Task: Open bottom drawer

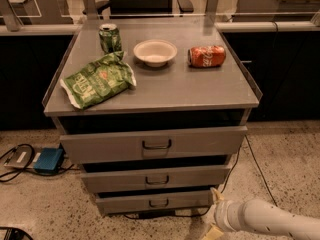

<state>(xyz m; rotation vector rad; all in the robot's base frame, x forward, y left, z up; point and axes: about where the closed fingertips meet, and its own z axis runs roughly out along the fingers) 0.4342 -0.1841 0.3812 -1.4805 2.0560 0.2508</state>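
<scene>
The bottom drawer (125, 203) is the lowest and narrowest grey front of the cabinet. Its small dark loop handle (158, 202) sits at the middle, and the front lies close against the cabinet. My gripper (213, 214) is low at the right, just past the drawer's right end and near the floor, on a white arm (270, 219) that comes in from the lower right. Its cream fingers (216, 195) are spread apart and hold nothing. The gripper is to the right of the handle and does not touch it.
Above are the mid-sized drawer (200, 176) and the tallest drawer (200, 141). On the cabinet top (190, 91) lie a green chip bag (97, 81), a green can (109, 37), a white bowl (155, 52) and a red can (207, 56). A blue box (48, 160) and cables lie on the floor at the left.
</scene>
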